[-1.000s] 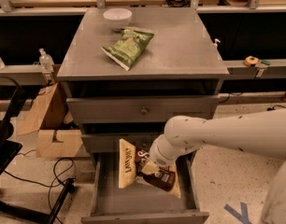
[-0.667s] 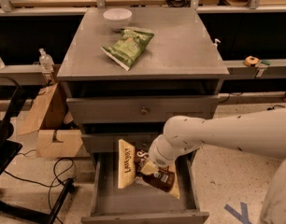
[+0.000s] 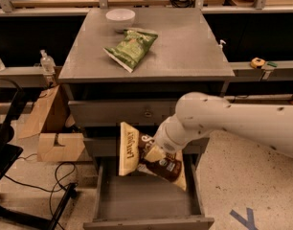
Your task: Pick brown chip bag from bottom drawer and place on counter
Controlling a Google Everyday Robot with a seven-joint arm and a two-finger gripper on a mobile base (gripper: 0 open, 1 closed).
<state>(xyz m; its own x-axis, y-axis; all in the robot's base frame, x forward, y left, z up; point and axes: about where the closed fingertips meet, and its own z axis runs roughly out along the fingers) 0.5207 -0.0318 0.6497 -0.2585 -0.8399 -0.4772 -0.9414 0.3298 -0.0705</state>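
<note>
My gripper (image 3: 154, 153) is at the end of the white arm reaching in from the right, in front of the cabinet's lower drawers. It is shut on the brown chip bag (image 3: 166, 167), a dark bag with a cream-yellow end panel. The bag hangs tilted in the air above the open bottom drawer (image 3: 146, 198), whose grey floor shows bare beneath it. The counter (image 3: 185, 42) is the grey cabinet top above, beyond the gripper.
A green chip bag (image 3: 131, 48) and a white bowl (image 3: 120, 18) lie on the counter's back left. A cardboard box (image 3: 53, 128) and floor cables (image 3: 55, 176) are left of the cabinet. A small bottle (image 3: 47, 61) stands on the left ledge.
The gripper has risen with the brown chip bag, which has moved up from drawer level to in front of the middle drawer.
</note>
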